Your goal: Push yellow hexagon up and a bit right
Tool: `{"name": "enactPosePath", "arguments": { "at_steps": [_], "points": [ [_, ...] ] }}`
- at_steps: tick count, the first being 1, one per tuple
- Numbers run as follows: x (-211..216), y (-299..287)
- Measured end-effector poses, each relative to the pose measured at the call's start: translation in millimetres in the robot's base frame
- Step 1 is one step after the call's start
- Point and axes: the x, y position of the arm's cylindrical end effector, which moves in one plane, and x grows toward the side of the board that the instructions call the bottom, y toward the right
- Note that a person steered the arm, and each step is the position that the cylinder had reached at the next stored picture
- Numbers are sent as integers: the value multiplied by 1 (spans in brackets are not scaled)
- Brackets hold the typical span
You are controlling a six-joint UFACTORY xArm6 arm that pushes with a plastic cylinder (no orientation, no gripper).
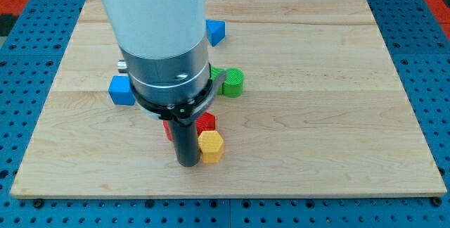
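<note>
The yellow hexagon point(211, 146) lies on the wooden board point(316, 115) below the middle. My tip point(188, 163) rests on the board right against the hexagon's left side, slightly lower than its centre. A red block point(206, 123) touches the hexagon's top edge. Another red block point(167, 129) is mostly hidden behind the rod on its left.
A green cylinder point(233, 82) and a partly hidden green block point(216, 74) sit above the red block. A blue block point(121, 90) lies at the left, another blue block point(215, 32) near the top. The arm's body hides the board's upper left middle.
</note>
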Motion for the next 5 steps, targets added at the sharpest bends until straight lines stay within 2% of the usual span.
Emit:
{"name": "enactPosePath", "arguments": {
  "at_steps": [5],
  "points": [
    [-18, 37]
  ]
}}
